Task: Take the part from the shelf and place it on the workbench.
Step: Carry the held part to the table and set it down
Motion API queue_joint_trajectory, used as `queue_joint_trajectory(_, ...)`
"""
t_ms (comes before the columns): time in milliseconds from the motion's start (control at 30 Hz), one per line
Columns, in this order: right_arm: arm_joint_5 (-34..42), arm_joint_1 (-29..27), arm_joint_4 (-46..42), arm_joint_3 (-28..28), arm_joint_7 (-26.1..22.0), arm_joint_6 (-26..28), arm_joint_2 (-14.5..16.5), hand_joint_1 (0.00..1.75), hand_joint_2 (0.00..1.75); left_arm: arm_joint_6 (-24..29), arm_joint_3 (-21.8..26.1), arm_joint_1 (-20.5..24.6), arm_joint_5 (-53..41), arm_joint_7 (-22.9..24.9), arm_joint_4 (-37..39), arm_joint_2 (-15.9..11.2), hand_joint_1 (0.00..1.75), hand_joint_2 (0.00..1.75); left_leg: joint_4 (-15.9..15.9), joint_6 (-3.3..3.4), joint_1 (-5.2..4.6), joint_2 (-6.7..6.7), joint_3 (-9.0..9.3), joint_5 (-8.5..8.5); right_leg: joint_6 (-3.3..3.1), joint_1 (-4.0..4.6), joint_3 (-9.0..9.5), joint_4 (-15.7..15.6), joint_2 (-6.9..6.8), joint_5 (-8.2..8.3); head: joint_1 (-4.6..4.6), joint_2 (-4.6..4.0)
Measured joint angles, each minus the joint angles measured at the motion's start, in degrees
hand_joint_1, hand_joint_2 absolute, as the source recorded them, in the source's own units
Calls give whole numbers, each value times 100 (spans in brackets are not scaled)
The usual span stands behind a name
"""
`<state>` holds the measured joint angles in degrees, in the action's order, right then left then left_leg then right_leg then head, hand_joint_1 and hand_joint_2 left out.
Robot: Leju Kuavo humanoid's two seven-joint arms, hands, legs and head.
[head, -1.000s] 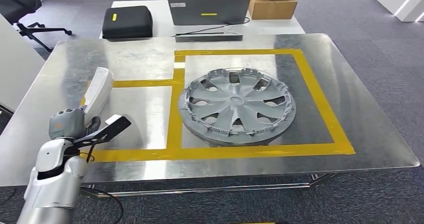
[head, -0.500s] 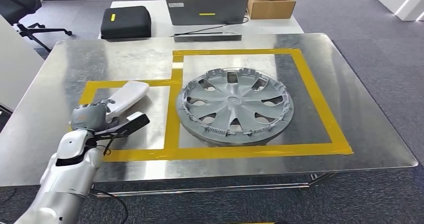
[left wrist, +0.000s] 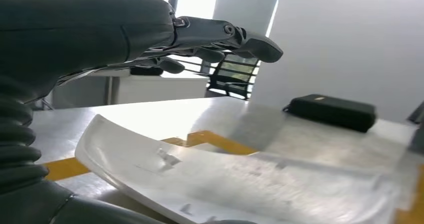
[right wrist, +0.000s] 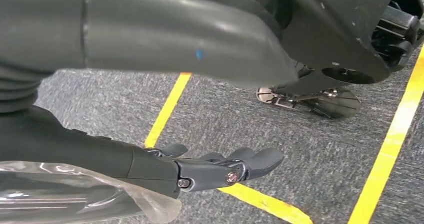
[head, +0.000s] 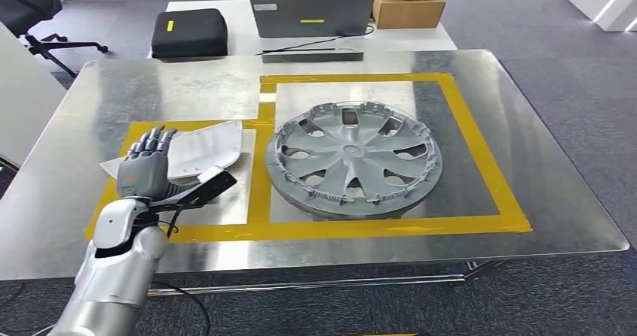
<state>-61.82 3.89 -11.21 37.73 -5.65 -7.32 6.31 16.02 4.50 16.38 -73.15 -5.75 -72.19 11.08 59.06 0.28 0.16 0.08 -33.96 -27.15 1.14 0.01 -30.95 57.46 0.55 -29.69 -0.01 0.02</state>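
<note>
The left hand is seen at the near left of the bench, fingers extended and apart, nothing gripped. Just beyond it, the white part lies flat inside the taped square, evidently its designated place. The right hand hangs over the floor, fingers spread, holding nothing.

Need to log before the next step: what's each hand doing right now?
Left hand: open, fingers spread above the white part lying on the workbench.
Right hand: open, holding nothing, hanging over the floor.
</note>
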Motion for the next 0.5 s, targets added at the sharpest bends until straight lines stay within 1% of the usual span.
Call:
queue_joint_trajectory(67, 69, -33, 0, 41, -1, 52, 10, 0, 0, 21, -146, -484, 527, -266, -776, 129, 0, 0, 0, 5, -2, 3, 1, -8, 3, -2, -1, -1, 4, -7, -1, 0)
queue_joint_trajectory(133, 106, -62, 0, 86, 5, 83, 23, 0, 0, 51, -285, -935, 851, -415, -1459, 221, 0, 0, 0, 7, -2, 4, 1, -12, 7, -3, -1, -2, 1, -15, 0, 0)
queue_joint_trajectory(200, 133, -77, 0, 127, 21, 108, 37, 0, 0, 125, -368, -1290, 1090, -528, -1976, 266, 0, 0, 4, 15, -9, 4, 2, -21, 13, -7, 3, -7, -3, -18, -1, 0)
queue_joint_trajectory(300, 161, -105, 0, 203, 61, 149, 70, 0, 0, 456, -398, -1887, 1645, -806, -2694, 288, 0, 0, 9, 37, -20, 7, 14, -42, 25, -15, 14, -11, 4, -24, -3, 0)
queue_joint_trajectory(400, 137, -158, -2, 258, 84, 210, 112, 0, 0, 698, -299, -2599, 2303, -1242, -3392, 329, 0, 0, 17, 65, -33, 9, 23, -64, 52, -28, 26, -11, 2, -42, -3, 0)
queue_joint_trajectory(500, 99, -178, -6, 321, 82, 272, 165, 0, 0, 562, 59, -3127, 2973, -1897, -3860, 505, 0, 0, 13, 109, -56, 7, 35, -69, 96, -51, 46, -28, -6, -46, -4, 0)
